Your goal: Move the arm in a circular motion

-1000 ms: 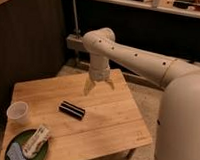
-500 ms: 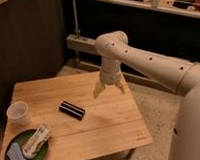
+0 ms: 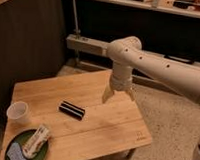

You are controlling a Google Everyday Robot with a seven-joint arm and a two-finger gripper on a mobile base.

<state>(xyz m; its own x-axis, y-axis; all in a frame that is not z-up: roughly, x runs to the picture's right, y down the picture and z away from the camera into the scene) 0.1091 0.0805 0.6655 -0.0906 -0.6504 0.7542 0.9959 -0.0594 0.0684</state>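
Observation:
The glossy white arm (image 3: pixel 159 64) reaches in from the right and bends down over the wooden table (image 3: pixel 76 121). Its gripper (image 3: pixel 119 95) hangs above the table's far right part, beige fingertips pointing down and spread apart, open with nothing between them. A black rectangular object (image 3: pixel 72 110) lies on the table to the gripper's lower left, well apart from it.
A clear plastic cup (image 3: pixel 18 112) stands at the table's left edge. A green plate (image 3: pixel 20 143) with a wrapped snack and a blue sponge sits at the front left corner. A dark wall and shelving run behind; speckled floor lies to the right.
The arm and gripper have swung to the right across the table's far side, away from the spot above the black object.

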